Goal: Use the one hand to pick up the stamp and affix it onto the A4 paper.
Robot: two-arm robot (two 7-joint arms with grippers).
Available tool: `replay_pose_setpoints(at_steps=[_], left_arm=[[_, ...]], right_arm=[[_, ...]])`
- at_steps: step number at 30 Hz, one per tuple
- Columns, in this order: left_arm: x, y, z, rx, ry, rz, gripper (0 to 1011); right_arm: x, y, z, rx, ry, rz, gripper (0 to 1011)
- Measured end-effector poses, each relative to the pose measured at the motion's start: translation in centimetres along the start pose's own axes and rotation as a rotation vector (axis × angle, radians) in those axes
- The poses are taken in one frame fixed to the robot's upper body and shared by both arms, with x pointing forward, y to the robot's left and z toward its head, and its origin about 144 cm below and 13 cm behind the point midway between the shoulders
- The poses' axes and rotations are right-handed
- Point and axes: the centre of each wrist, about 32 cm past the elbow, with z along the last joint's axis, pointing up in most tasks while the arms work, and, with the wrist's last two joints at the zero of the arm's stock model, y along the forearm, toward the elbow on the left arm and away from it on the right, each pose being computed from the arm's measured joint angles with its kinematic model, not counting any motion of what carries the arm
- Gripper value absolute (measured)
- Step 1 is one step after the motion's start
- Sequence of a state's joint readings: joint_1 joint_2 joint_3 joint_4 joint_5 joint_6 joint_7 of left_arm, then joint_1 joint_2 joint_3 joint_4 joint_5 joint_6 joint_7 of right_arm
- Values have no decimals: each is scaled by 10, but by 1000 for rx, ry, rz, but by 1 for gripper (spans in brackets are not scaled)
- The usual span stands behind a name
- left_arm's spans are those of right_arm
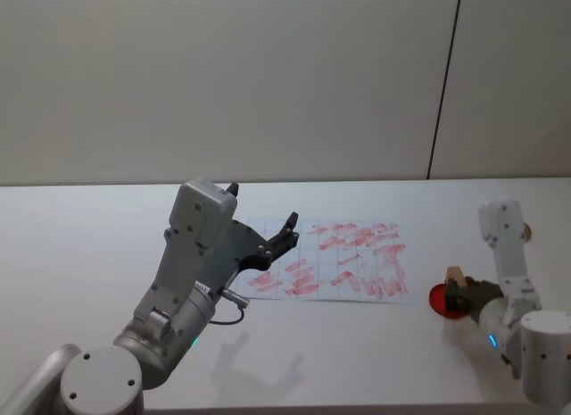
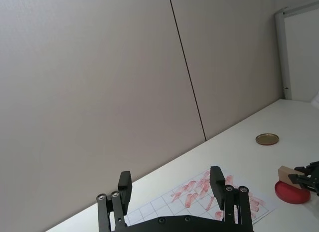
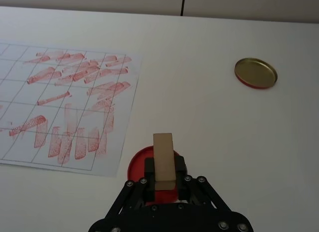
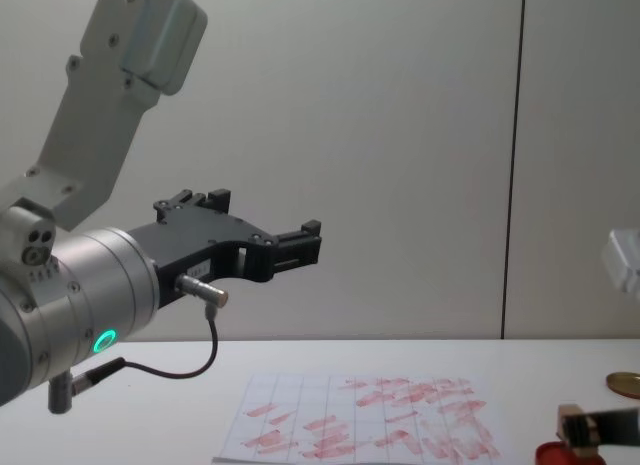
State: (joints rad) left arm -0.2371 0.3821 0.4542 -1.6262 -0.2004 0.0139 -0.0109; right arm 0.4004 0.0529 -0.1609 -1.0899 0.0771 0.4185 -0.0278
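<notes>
My right gripper (image 1: 460, 290) (image 3: 164, 176), the one with the blue light, is shut on the stamp (image 1: 455, 274) (image 3: 163, 159), a small tan wooden block. It holds the block over the red ink pad (image 1: 439, 300) (image 3: 135, 166), right of the A4 paper (image 1: 330, 259) (image 3: 60, 107). Whether the block touches the pad I cannot tell. The paper is a white gridded sheet full of red stamp marks, lying flat mid-table. My left gripper (image 1: 263, 207) (image 2: 170, 177) (image 4: 265, 217), with the green light, hangs open and empty, raised above the paper's left end.
A gold round lid (image 3: 255, 73) (image 2: 267, 139) lies on the white table (image 1: 80, 254) beyond the ink pad, at the far right. A black cable (image 4: 190, 370) loops under the left wrist. A plain wall stands behind the table.
</notes>
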Motion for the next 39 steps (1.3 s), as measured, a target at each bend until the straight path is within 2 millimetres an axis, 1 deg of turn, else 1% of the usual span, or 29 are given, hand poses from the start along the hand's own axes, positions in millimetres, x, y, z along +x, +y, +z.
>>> replay_pose_setpoints(at_steps=[8, 11, 12, 13, 15, 16, 20, 21, 22, 26, 27, 28, 29, 31, 32, 34, 35, 39], left_arm=[[0, 0, 0, 0, 0, 0, 993], [0, 0, 0, 0, 0, 0, 993], [0, 0, 0, 0, 0, 0, 993], [0, 0, 0, 0, 0, 0, 993], [0, 0, 0, 0, 0, 0, 993], [0, 0, 0, 0, 0, 0, 993], [0, 0, 0, 0, 0, 0, 993], [0, 0, 0, 0, 0, 0, 993], [0, 0, 0, 0, 0, 0, 993], [0, 0, 0, 0, 0, 0, 993], [0, 0, 0, 0, 0, 0, 993], [0, 0, 0, 0, 0, 0, 993], [0, 0, 0, 0, 0, 0, 993], [0, 0, 0, 0, 0, 0, 993], [0, 0, 0, 0, 0, 0, 993], [0, 0, 0, 0, 0, 0, 993], [0, 0, 0, 0, 0, 0, 993], [0, 0, 0, 0, 0, 0, 993]], right_arm=[[-1, 5, -7, -17, 0, 14, 217], [-1, 6, -9, -20, 0, 19, 276], [-1, 7, -9, -21, 0, 19, 299], [-1, 7, -10, -20, 0, 21, 359], [-1, 7, -10, -17, 0, 23, 425], [-1, 7, -10, -14, 0, 23, 441], [-2, 7, -10, -2, -1, 25, 586], [-2, 6, -10, 1, -1, 25, 597], [-2, 5, -9, 10, -2, 26, 646], [-2, 1, -7, 34, -2, 27, 765], [-2, -1, -6, 41, -3, 27, 819], [-2, -3, -4, 51, -2, 28, 819], [-2, -4, -4, 57, -2, 28, 858], [-1, -9, -1, 76, 0, 27, 892], [-1, -10, -1, 82, 0, 28, 941], [0, -16, 1, 105, 2, 27, 984], [1, -18, 2, 114, 3, 26, 998], [4, -27, 3, 149, 5, 22, 1001]])
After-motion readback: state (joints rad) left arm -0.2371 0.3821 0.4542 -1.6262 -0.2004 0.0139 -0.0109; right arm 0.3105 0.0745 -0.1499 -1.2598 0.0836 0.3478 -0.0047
